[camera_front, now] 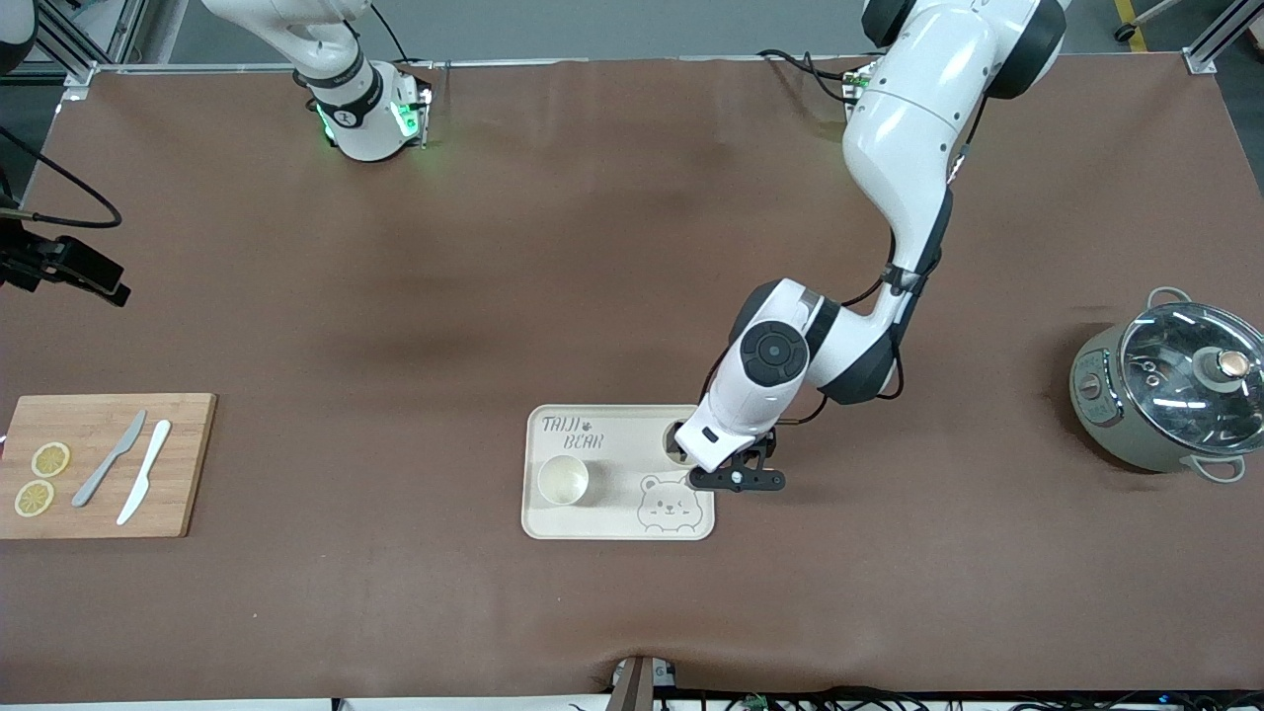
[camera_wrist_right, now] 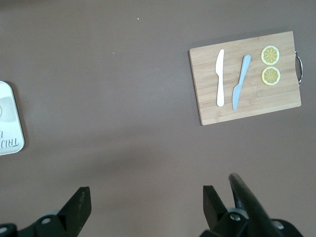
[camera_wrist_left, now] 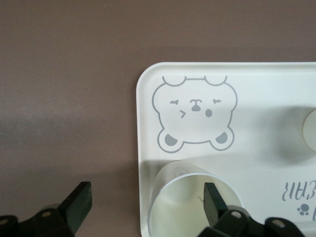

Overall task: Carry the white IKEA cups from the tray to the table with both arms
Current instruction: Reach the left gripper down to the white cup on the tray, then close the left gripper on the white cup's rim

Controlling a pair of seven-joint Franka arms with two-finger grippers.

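1. Risk at left gripper (camera_wrist_left: 143, 205), jaws spread astride rim of small cream-white cup (camera_wrist_left: 190, 197) on cream rectangular bear tray (camera_wrist_left: 256, 84): closing off-centre tips it
2. Second cup (camera_front: 563, 481) sits on tray; right gripper (camera_wrist_right: 143, 207) waits, jaws apart, over brown table mat (camera_wrist_right: 123, 98)

Bamboo cutting board (camera_front: 104, 464) at right arm's end carrying grey knife (camera_front: 109, 458), white knife (camera_front: 144, 471), two apparent lemon slices (camera_front: 41, 478); glass-lidded pot (camera_front: 1170, 392) at left arm's end.
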